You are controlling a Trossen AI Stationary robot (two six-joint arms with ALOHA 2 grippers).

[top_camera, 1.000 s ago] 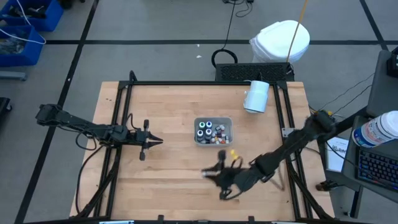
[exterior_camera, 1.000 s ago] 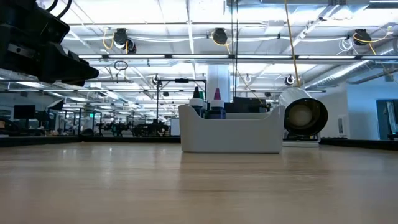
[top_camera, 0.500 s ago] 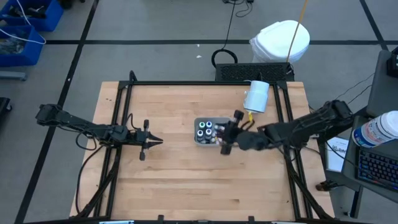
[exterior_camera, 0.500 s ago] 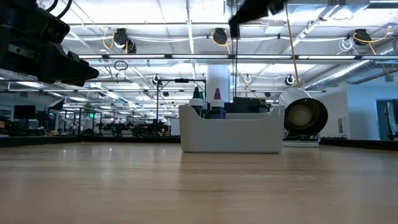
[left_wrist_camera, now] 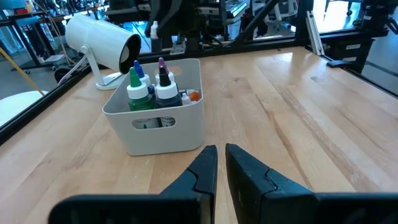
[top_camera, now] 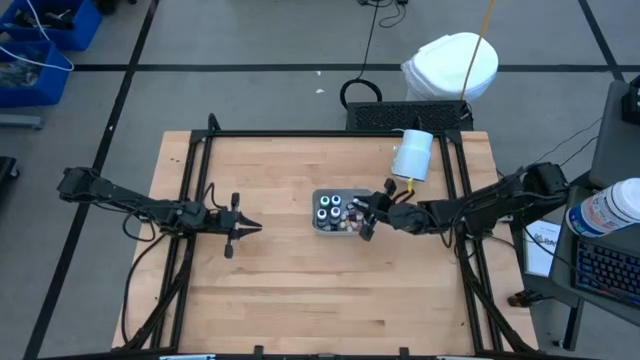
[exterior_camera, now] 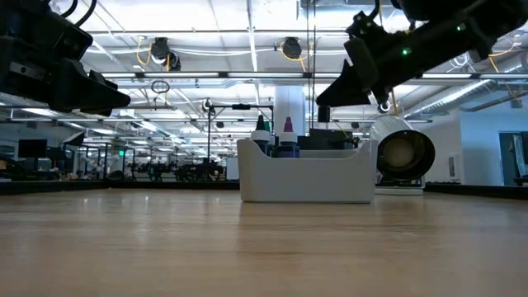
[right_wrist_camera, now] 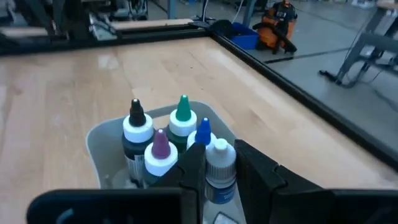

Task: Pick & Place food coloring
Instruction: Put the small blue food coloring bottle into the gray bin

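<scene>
Your right gripper [top_camera: 366, 215] hovers over the 3 o'clock rim of the grey tray [top_camera: 366, 197], fingers [right_wrist_camera: 194, 163] nearly together with only a thin gap, and they most likely hold a white-capped bottle. The food coloring [right_wrist_camera: 163, 142] bottles stand upright inside that tray, just past the fingertips. Bare wood lies open from the tray toward 6 o'clock. Your left gripper [top_camera: 255, 227] waits at 9 o'clock of the tray, well apart, fingers almost closed and empty. The white cylinder [top_camera: 412, 154] lies near at 1 o'clock. No label writing is readable.
</scene>
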